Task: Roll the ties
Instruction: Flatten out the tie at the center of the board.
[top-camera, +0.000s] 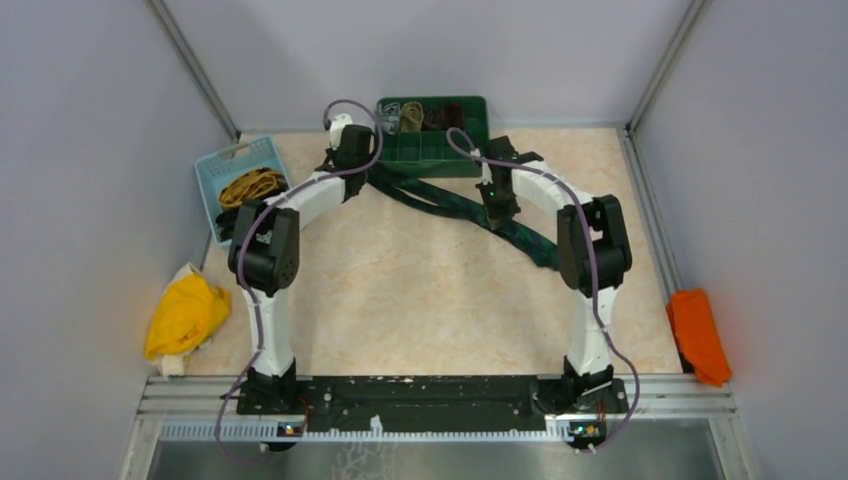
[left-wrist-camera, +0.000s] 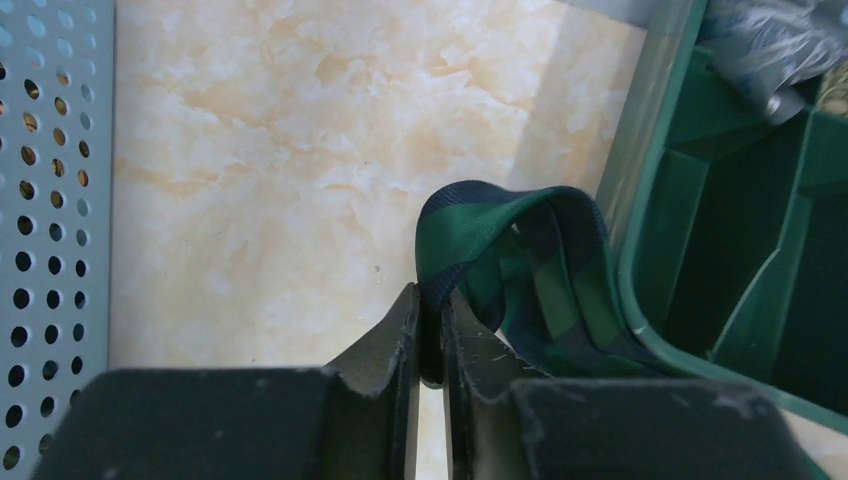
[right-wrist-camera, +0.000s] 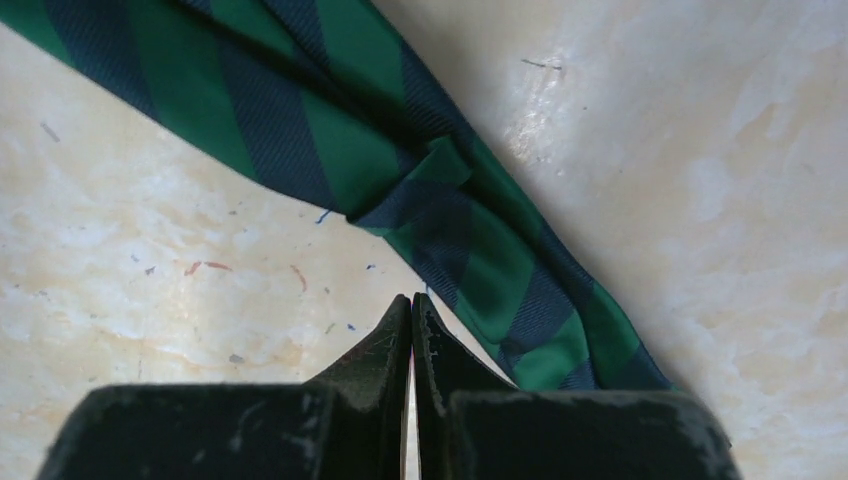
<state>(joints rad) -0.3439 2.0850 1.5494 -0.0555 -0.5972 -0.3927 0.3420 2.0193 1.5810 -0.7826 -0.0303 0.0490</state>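
Observation:
A green and navy striped tie (top-camera: 450, 205) lies slantwise across the table from the green bin toward the right arm. My left gripper (top-camera: 360, 178) is closing on its folded end (left-wrist-camera: 520, 260) beside the bin; in the left wrist view the fabric is between the fingertips (left-wrist-camera: 431, 300). My right gripper (top-camera: 497, 210) is shut and empty. Its tips (right-wrist-camera: 412, 305) hover just beside the tie's edge (right-wrist-camera: 300, 130), where the fabric has a small fold. A mustard-yellow tie (top-camera: 250, 185) and a black one (top-camera: 230, 220) lie in the blue basket.
The green bin (top-camera: 432, 150) at the back holds rolled ties, beige (top-camera: 410, 112) and maroon (top-camera: 448, 112); its wall (left-wrist-camera: 700, 250) is right of my left gripper. The blue basket (top-camera: 240, 160) stands left. A yellow cloth (top-camera: 185, 315) lies left, an orange cloth (top-camera: 698, 335) right.

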